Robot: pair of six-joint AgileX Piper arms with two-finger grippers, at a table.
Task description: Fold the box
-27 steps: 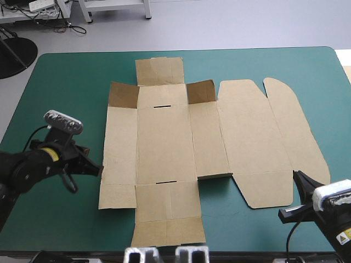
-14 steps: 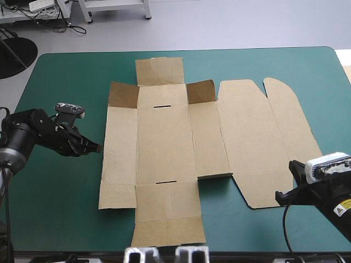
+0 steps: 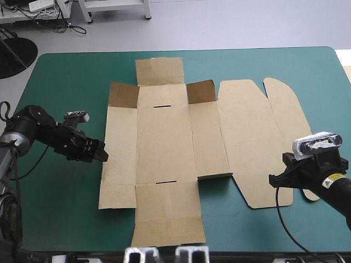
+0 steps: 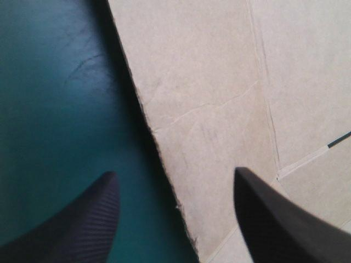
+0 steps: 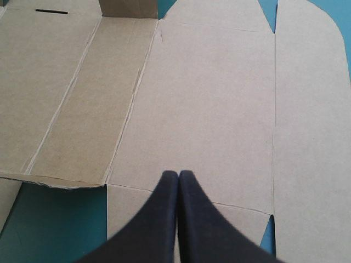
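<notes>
The brown box [image 3: 164,142] lies as a cut sheet flat on the teal-green cover, its lid panel [image 3: 249,137] spread out to the right. Two small corner flaps [image 3: 123,94] at its far side stand partly raised. My left gripper [image 3: 102,155] is low at the sheet's left edge. In the left wrist view this gripper [image 4: 175,172] is open, with the box [image 4: 219,82] edge running between the black fingers. My right gripper [image 3: 272,181] hangs over the lid's near flap. In the right wrist view it [image 5: 178,172] is shut, above the box [image 5: 208,98], holding nothing.
Bare teal-green cover [image 3: 60,203] lies left of the sheet and along the near edge. The sheet's far tab [image 3: 159,71] reaches toward the table's far edge. The lid's rounded wing [image 3: 290,120] lies close to the right edge.
My left gripper has gone from shut to open and shifted a little nearer, up against the sheet's left edge. The right gripper moved left and forward, onto the lid's near flap.
</notes>
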